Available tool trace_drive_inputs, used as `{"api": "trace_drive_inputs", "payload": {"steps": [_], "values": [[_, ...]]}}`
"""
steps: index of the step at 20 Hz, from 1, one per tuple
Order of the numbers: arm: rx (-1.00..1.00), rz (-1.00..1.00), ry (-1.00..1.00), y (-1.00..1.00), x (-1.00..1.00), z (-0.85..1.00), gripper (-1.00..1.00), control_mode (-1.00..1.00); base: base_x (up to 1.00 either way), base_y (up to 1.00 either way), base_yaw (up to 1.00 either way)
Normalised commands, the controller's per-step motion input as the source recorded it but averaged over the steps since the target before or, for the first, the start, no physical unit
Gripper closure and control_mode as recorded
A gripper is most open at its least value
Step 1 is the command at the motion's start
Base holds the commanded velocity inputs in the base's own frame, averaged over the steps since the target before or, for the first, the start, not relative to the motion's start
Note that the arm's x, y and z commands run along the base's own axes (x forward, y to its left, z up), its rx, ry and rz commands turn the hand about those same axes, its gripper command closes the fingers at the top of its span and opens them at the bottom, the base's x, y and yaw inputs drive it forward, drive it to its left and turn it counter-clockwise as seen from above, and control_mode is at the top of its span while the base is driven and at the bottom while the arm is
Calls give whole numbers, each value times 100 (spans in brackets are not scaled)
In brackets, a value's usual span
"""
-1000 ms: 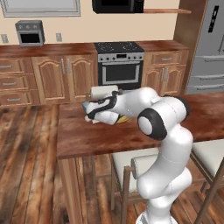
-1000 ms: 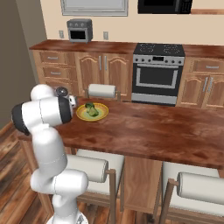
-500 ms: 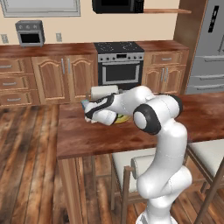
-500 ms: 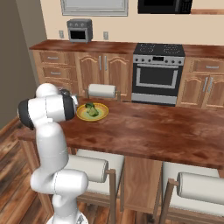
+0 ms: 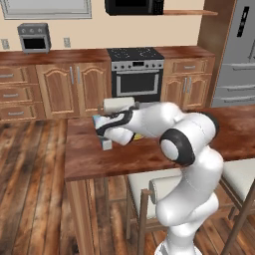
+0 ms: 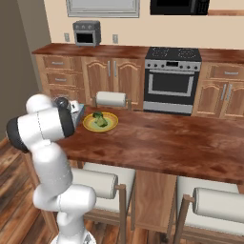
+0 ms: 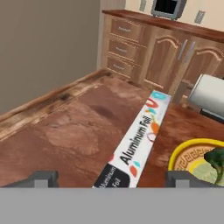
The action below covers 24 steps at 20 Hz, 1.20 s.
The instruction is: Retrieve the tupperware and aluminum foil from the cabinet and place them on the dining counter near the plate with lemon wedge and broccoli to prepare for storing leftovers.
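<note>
Gripper (image 7: pixel 111 177) jaws wide, w/ aluminum foil (image 7: pixel 138 139) lying between them on dining counter (image 7: pixel 74 135); plate (image 7: pixel 192 159) beside it, w/ broccoli (image 7: pixel 216 158).

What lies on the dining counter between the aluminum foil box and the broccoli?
In the hand view, bare wood and the yellow plate's rim separate the aluminum foil from the broccoli on the dining counter.

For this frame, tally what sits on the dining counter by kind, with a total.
Aluminum foil box: 1
Yellow plate: 1
Broccoli floret: 1
Total: 3
No lemon wedge can be told apart from the plate, so none is counted.
</note>
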Motion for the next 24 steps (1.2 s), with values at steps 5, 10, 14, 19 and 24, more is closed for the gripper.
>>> {"api": "trace_drive_inputs", "payload": {"steps": [5, 10, 14, 19, 24], "values": [[0, -3, -16, -18, -92, 72, -100, -100, 0, 0, 0], [0, -10, -7, -35, -81, 100, -100, -100, 0, 0, 0], [0, -13, 8, -58, -68, 100, -100, -100, 0, 0, 0], [0, -20, 33, -65, -61, 100, -100, -100, 0, 0, 0], [-1, -25, 56, -69, -35, 100, -100, -100, 0, 0, 0]]}}
